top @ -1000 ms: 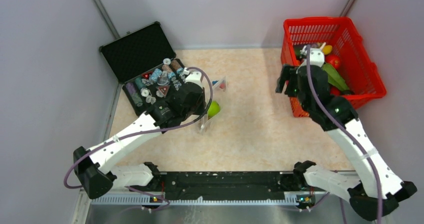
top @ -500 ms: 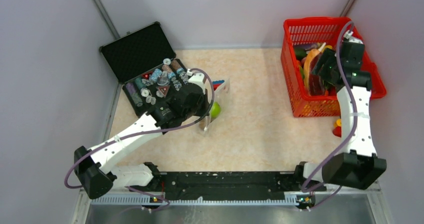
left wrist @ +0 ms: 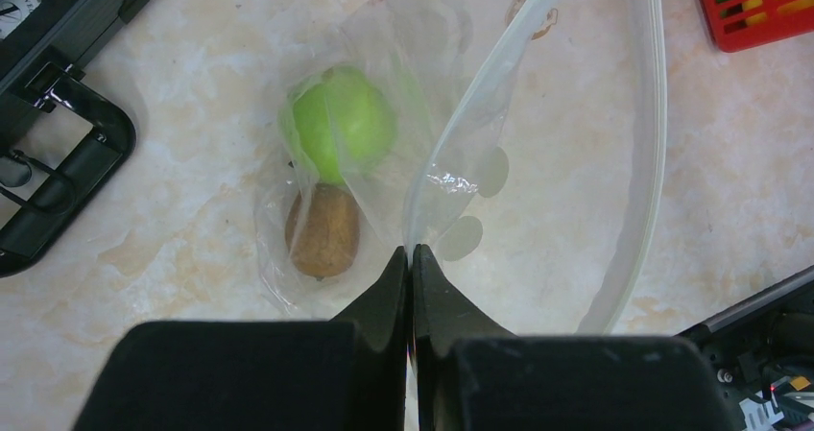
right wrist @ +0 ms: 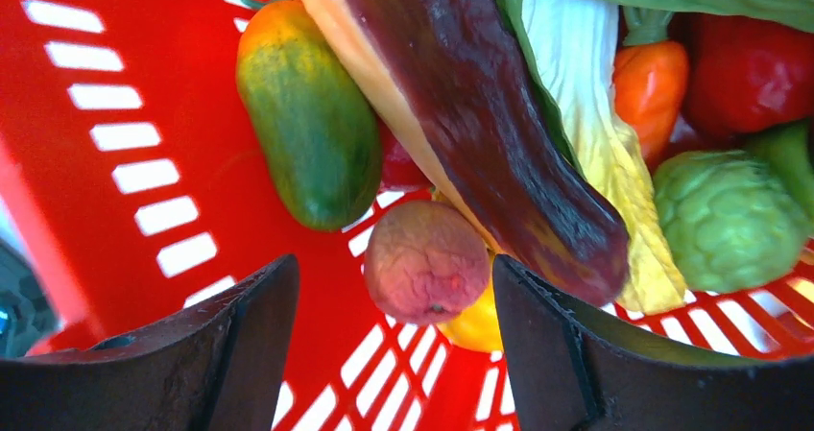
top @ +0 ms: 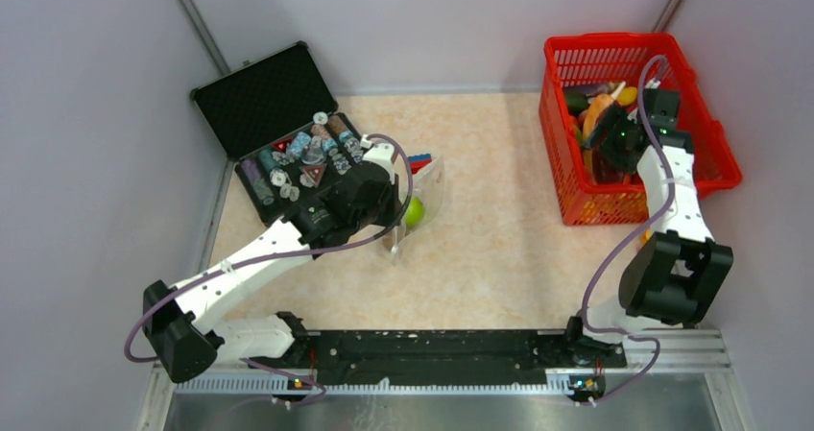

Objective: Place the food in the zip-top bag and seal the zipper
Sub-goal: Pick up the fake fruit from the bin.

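The clear zip-top bag [left wrist: 538, 162] lies on the table with its mouth held open; its whitish zipper strip [left wrist: 657, 143] curves along the right edge. A green round fruit [left wrist: 338, 124] and a brown kiwi-like piece [left wrist: 323, 229] sit inside. My left gripper [left wrist: 411, 251] is shut on the bag's near lip; it also shows in the top view [top: 394, 222]. My right gripper [right wrist: 395, 287] is open inside the red mesh basket [top: 715, 153], its jaws on either side of a small pinkish fruit [right wrist: 426, 261]. Beside it lie a purple eggplant [right wrist: 480, 114] and a green-orange piece [right wrist: 309, 124].
A black case [top: 278, 124] with stacks of poker chips and discs stands open at the back left. A red-and-blue toy brick [top: 419, 161] lies behind the bag. The basket also holds a pale cabbage leaf [right wrist: 586, 143], an orange carrot [right wrist: 651, 81] and a green knobbly fruit [right wrist: 730, 220].
My right arm has moved farther over the basket and lowered its open gripper among the food. My left gripper has kept its hold; the bag mouth has spread wider.
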Available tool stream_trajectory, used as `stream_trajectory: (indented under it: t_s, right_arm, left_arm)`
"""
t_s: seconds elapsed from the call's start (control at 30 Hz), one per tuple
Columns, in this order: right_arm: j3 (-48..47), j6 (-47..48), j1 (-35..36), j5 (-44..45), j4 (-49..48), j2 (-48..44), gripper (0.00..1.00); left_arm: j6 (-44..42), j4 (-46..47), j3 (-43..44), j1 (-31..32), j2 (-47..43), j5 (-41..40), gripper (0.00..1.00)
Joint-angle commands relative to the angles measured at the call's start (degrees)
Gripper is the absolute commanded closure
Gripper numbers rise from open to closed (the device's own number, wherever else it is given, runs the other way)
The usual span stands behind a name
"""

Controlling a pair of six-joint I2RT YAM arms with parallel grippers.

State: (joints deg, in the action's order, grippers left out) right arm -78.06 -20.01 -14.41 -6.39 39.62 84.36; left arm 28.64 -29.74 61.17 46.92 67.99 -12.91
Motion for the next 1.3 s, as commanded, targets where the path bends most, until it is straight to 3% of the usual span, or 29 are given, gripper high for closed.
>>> stream_trajectory:
  t_s: [0.0, 0.2, 0.4, 0.57, 0.8, 0.93, 1.07, 1.13, 1.23, 1.27]
  right_arm:
    - [2.0, -7.5, -0.2, 0.0, -6.8, 2.6, 0.27]
    - [7.2, -15.1, 0.7, 2.5, -11.6, 1.7, 0.26]
    - [8.6, -20.1, 3.9, 14.8, -10.3, 2.0, 0.23]
    - [10.2, -24.2, 4.0, 12.9, -12.5, 3.1, 0.26]
    - [15.3, -27.5, 4.0, 11.3, -18.5, 1.4, 0.42]
    - [13.9, -25.8, 4.0, 7.3, -16.8, 3.5, 0.34]
    - [14.7, -25.7, 4.1, 8.1, -16.7, 2.7, 0.34]
    - [15.0, -25.0, 4.1, 6.7, -17.5, 1.7, 0.45]
    - [14.9, -23.0, 4.0, 4.7, -17.5, 0.1, 0.73]
    - [14.7, -21.7, 4.0, 3.8, -17.3, -0.3, 0.77]
  left_arm:
    - [-0.5, 1.7, 0.0, -0.2, -1.4, -0.3, 1.0]
    - [0.2, 2.0, 0.1, -0.3, -0.7, -0.3, 1.0]
    - [0.3, 1.7, 1.8, -0.3, -0.1, 0.8, 1.0]
    - [-0.2, 0.5, 2.4, -0.3, 0.1, 0.7, 1.0]
    - [1.4, 0.1, 1.0, -0.3, -1.6, -0.7, 1.0]
    - [1.2, -0.6, 1.0, -0.3, -2.0, -0.7, 1.0]
    - [1.7, -0.4, 0.5, -0.3, -2.2, 0.0, 1.0]
    - [1.9, -0.1, 0.3, -0.3, -2.2, 0.2, 1.0]
    - [1.7, -0.2, 0.3, -0.3, -2.1, 0.3, 1.0]
    - [1.6, -0.2, 0.3, -0.3, -2.0, 0.3, 1.0]
